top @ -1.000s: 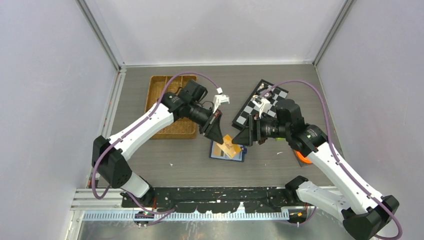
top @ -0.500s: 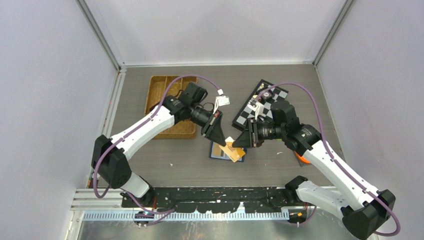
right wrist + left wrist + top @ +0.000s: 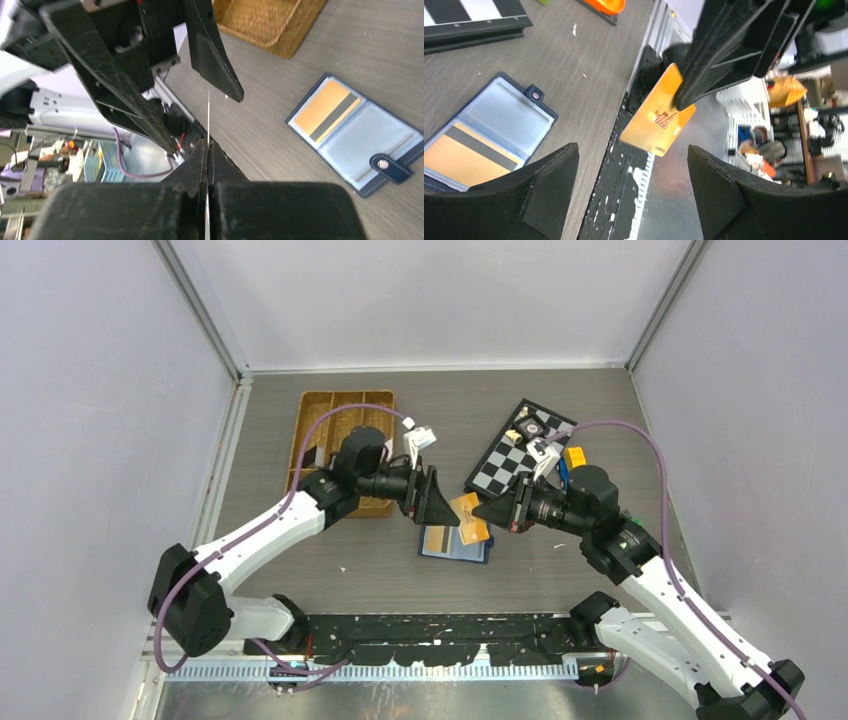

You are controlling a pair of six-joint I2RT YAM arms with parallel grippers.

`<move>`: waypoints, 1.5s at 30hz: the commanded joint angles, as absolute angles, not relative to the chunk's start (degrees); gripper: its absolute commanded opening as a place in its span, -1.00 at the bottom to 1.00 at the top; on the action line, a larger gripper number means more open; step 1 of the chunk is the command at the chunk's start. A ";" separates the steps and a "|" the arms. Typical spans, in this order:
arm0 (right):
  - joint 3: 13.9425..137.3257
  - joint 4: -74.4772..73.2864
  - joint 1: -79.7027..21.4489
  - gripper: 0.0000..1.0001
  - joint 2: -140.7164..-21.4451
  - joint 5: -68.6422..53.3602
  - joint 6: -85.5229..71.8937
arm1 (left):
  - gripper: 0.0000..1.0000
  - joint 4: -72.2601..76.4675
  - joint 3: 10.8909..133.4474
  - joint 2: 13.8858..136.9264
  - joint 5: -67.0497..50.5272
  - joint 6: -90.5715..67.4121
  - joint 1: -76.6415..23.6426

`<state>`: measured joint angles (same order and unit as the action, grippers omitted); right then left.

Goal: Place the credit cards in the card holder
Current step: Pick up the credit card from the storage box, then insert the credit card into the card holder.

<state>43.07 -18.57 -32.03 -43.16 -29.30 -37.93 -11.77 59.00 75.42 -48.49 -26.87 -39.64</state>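
bright, even, diffuse light; soft faint shadows; mild sheen on the orange card (image 3: 658,117); wrist views' foreground blurred

Edge-on card (image 3: 208,115) — in right pincer (image 3: 207,146)

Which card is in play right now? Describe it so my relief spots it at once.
Find the open navy card holder lying in the middle of the table. Raised well above it, the orange card is pinched by the fingers of the right gripper, clear of the table. The other orange card, dark-striped, lies flat in the holder's pocket.
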 commanded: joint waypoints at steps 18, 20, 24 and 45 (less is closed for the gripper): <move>36.61 -1.23 -32.16 -0.99 -36.77 -18.88 -47.51 | -0.70 46.57 41.17 76.93 -40.71 -68.87 -40.78; 37.88 -6.28 -32.15 -0.88 -36.74 -15.96 -46.14 | -0.98 44.76 41.01 76.59 -40.53 -67.89 -40.66; 41.02 -21.20 -32.12 0.04 -37.36 -5.02 -42.90 | -1.00 23.70 43.98 73.95 -36.79 -58.09 -40.26; 35.19 -21.05 -37.37 0.54 -59.71 6.07 -47.78 | -1.00 -13.46 54.85 87.00 -29.34 -36.04 -40.33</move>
<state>35.09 -27.29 -36.07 -56.29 4.25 -45.80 -13.98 53.78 85.54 -28.05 -37.93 -40.47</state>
